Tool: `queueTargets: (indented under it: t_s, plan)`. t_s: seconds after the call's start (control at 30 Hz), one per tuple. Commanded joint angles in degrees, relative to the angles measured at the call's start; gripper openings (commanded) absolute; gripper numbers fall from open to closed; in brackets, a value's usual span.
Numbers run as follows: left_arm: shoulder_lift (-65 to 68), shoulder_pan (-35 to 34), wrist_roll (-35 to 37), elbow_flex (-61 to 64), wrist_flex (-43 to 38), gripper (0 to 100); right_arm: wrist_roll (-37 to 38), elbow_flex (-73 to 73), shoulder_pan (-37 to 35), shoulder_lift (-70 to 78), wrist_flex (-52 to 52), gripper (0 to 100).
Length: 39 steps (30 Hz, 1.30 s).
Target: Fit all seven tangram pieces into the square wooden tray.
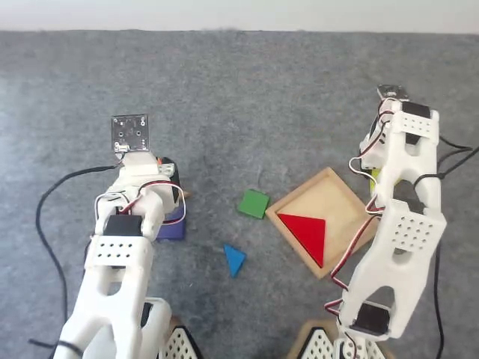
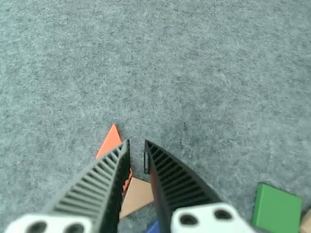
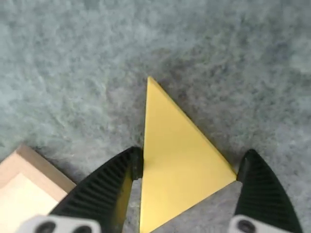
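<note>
We've got the right end effector (image 3: 192,162) spread wide astride the yellow triangle (image 3: 170,141) on the desk beside the tray (image 1: 333,196), likely lined up to pinch it, the left end effector (image 2: 136,143) narrow over the orange triangle (image 2: 111,141), 1 red triangle (image 1: 307,228) already seated.

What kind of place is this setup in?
Probably a robotics lab or hobby workbench: a white left arm and right arm side by side, a grey felt-like table cover, and a wooden tray holding a red triangle.
</note>
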Motion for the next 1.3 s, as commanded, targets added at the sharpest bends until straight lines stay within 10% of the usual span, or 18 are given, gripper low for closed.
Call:
queueTargets:
  t_s: [0.0, 0.57, 1.27]
  plan:
    - [0.09, 0.44, -0.62, -0.4, -1.58, 5, -2.02, -1.14, 1.54, -0.04, 0.48, 29.6]
    - [0.09, 0.18, -0.62, -0.4, -1.58, 5, -12.22, -0.62, -2.59, -22.2, 13.93, 26.6]
    - [0.09, 0.18, -0.62, -0.4, -1.58, 5, -11.96, 4.31, 0.31, -4.44, 1.71, 36.6]
